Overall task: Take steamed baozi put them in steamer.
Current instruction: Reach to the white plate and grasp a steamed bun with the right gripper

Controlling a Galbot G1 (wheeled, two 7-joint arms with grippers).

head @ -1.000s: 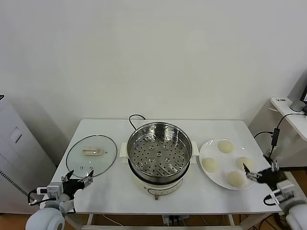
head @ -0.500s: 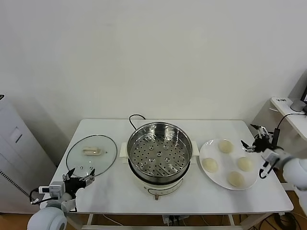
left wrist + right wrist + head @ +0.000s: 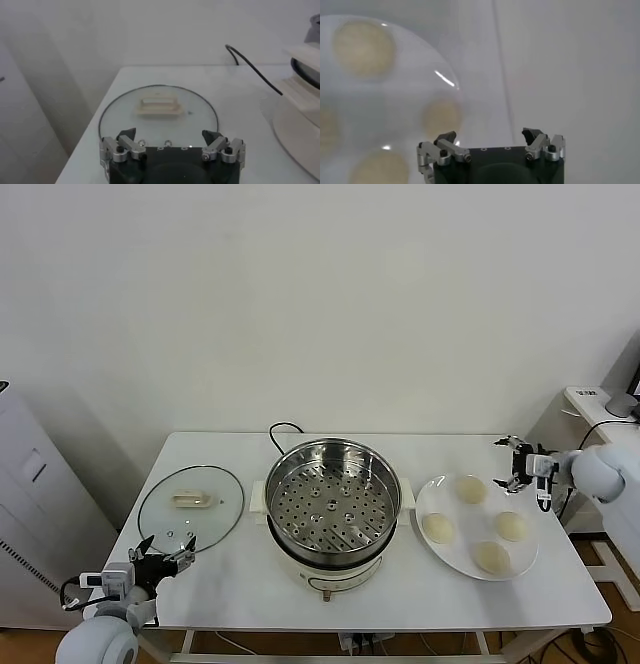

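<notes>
While four steamed baozi point(image 3: 470, 489) lie on plate point(image 3: 455, 559), nothing gripped.
Smooth, cream, dome-shaped buns on flat white plate, just ahead of and below wide-spread jaws of right gripper point(image 3: 517, 466), raised at plate's far edge with arm reaching in from right. Beside plate, shiny round steel steamer point(image 3: 333, 504) with perforated tray, white base, black cord point(image 3: 279, 430). Farther off, round glass lid point(image 3: 191, 505) flat on white table point(image 3: 230, 584), directly ahead of wide-open jaws of left gripper point(image 3: 162, 554), held low at near table edge.
</notes>
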